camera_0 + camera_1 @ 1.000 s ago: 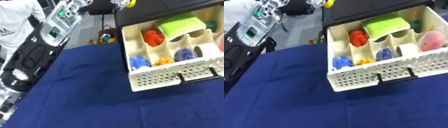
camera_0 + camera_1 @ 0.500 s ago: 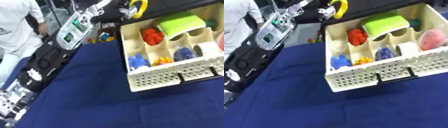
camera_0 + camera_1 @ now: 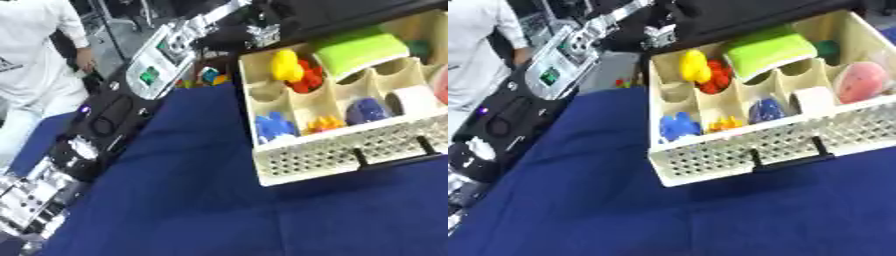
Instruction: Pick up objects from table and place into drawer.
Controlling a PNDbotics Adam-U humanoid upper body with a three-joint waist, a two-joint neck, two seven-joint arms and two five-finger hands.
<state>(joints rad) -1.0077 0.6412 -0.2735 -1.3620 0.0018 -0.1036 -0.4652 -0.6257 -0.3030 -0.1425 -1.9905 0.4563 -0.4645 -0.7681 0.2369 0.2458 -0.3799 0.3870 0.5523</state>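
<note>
Over the drawer's [image 3: 737, 150] rear-left compartment, a yellow toy [image 3: 694, 66] sits against red pieces, apparently just dropped in; left hand [image 3: 661, 31] hovers just behind it, fingers unclear; blue cloth [image 3: 623, 210] beneath; right hand unseen.

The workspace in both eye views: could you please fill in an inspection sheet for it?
Surface: blue cloth covers the table.
Job's things: cream drawer open; yellow object lies on the red one; green block, pink item, two blue pieces, white roll inside.
Clutter: small coloured bits beyond the table edge.
Hands: left hand above the drawer's back corner, fingers unclear; right not seen.
Cables: nothing seen.
Surroundings: left arm along the left side.
</note>
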